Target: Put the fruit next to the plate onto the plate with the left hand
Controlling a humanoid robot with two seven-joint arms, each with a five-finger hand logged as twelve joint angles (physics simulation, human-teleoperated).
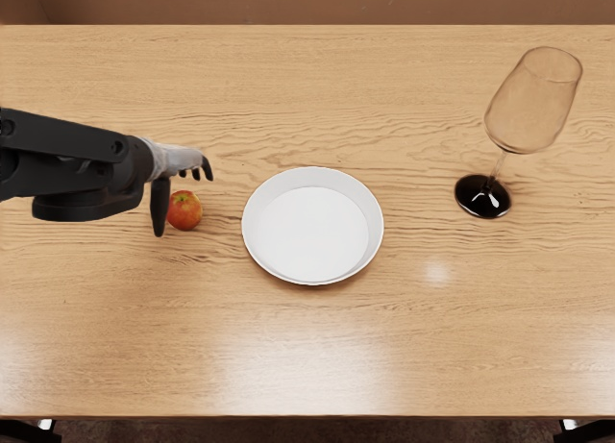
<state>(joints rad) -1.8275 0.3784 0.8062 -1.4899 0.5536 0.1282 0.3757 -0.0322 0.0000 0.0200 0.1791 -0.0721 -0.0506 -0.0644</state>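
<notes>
The table (307, 366) is big and made of light wood, with wavy lines in the grain. It fills almost the whole picture. A plain brown wall runs behind its far edge at twelve o'clock. A small shiny spot of light sits on the wood at about four o'clock from the plate.

A round white plate (312, 174) lies flat near the middle of the table. Its inside is bare and white, with a low rim all around.

A tall wine glass (527, 102) stands well apart from the plate, at about three o'clock from it. Its foot is dark and round. In the picture its cup leans up toward one o'clock. The cup looks see-through, and I cannot tell if there is any drink in it.

The fruit is a small red and orange apple (184, 210). It sits on the wood at nine o'clock from the plate, near the rim but not touching it. It is not on the plate.

The dark left arm comes in from nine o'clock. The left hand (173, 166) hangs right over the apple. The fingers (197, 168) are spread out and point toward three o'clock, above the apple. The thumb (159, 210) points down toward six o'clock, just beside the apple on its nine o'clock side. I cannot tell if the thumb touches it. The hand is loose and holds nothing.
</notes>
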